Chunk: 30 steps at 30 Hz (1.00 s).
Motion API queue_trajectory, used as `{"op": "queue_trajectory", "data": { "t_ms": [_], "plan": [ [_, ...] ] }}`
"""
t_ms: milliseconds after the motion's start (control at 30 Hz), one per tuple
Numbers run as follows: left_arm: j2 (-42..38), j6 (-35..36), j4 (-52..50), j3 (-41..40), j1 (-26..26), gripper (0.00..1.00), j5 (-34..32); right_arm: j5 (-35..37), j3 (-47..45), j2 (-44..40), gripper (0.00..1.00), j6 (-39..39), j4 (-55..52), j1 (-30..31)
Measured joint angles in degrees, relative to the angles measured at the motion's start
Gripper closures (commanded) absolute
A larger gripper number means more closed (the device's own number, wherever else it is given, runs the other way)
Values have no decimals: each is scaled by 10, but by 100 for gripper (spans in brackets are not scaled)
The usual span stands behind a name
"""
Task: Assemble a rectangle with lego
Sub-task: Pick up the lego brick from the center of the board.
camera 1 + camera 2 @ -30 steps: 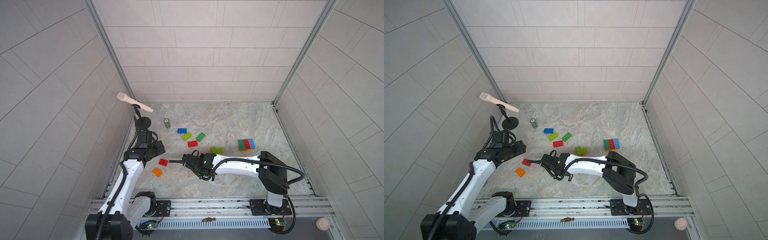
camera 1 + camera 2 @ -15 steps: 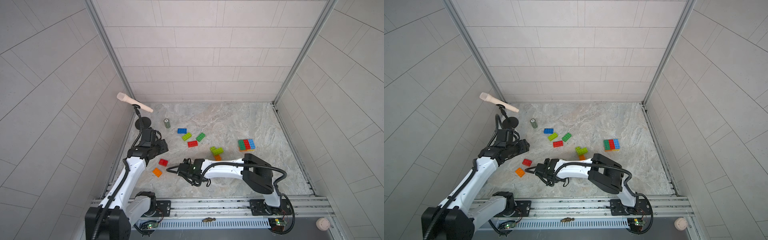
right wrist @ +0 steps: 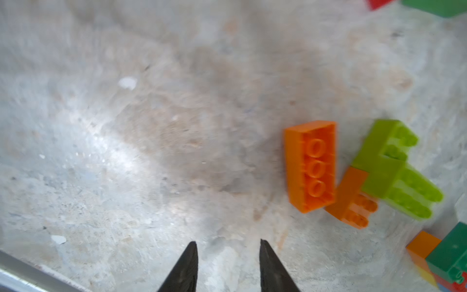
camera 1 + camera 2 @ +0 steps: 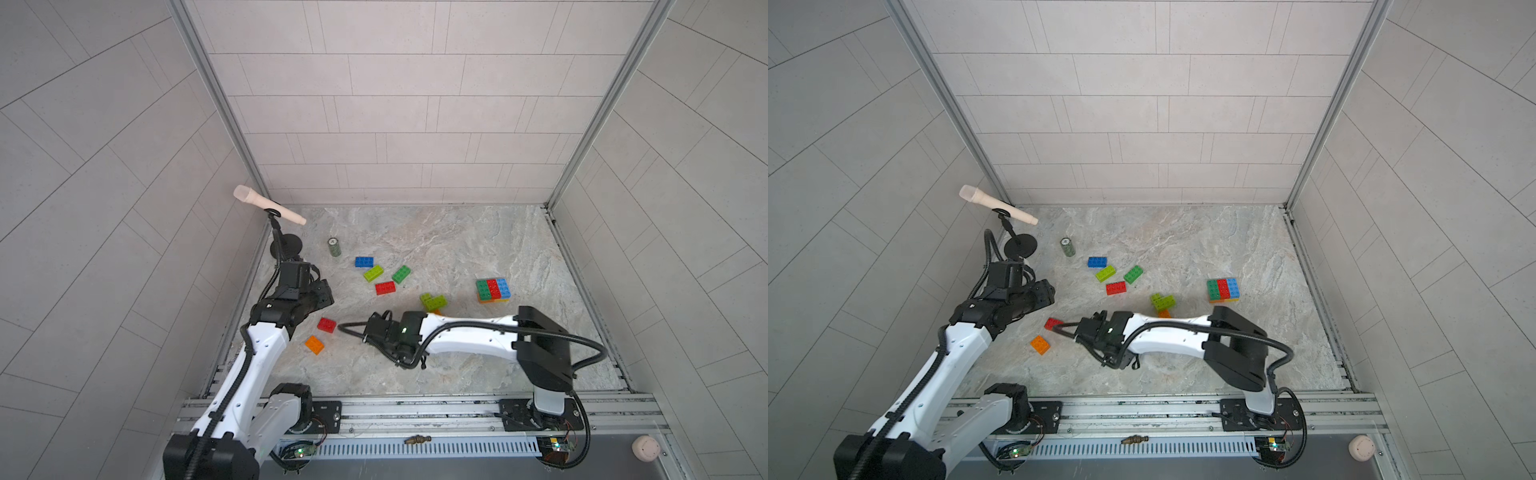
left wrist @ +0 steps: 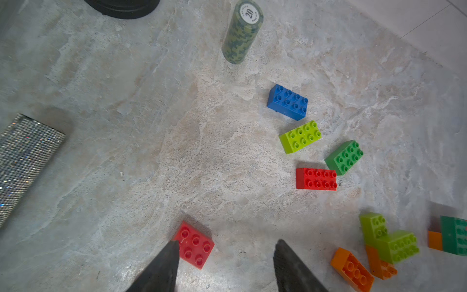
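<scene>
left wrist view: blue lego brick [image 5: 287, 102] shows eight round studs.

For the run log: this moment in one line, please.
left fingers: open, near red brick | right fingers: open, empty | orange brick: loose beside lime cluster | stack: standing apart

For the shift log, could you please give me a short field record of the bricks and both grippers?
started block: green, red, blue tops over an orange and yellow layer
lime cluster: two lime bricks on an orange one
loose bricks: blue brick, lime brick, green brick, red brick, small red brick, orange brick; second orange brick beside the lime cluster
left gripper: open, empty, near small red brick
right gripper: open, empty
non-lego: chip stack
</scene>
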Motion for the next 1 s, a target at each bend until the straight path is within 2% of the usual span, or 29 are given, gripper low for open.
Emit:
{"op": "queue_trajectory", "data": {
  "t_ms": [67, 200, 333, 433, 600, 800, 1000],
  "plan": [
    [2, -3, -2, 0, -69, 32, -26, -21, -31, -63, 57, 12, 19, -47],
    [43, -15, 19, -10, -257, 27, -59, -54, -108, -173, 57, 42, 58, -153],
    [139, -17, 47, -15, -360, 21, -69, -91, -181, -247, 57, 73, 83, -244],
    [219, -6, 65, 0, -399, 18, -70, -113, -214, -277, 57, 86, 92, -293],
    [313, 20, 92, 59, -428, 10, -64, -138, -244, -296, 58, 95, 113, -336],
    [394, 52, 117, 134, -451, 10, -58, -162, -283, -315, 58, 108, 138, -381],
    [470, 74, 108, 176, -454, 13, -56, -175, -286, -315, 59, 108, 150, -383]
  ]
}}
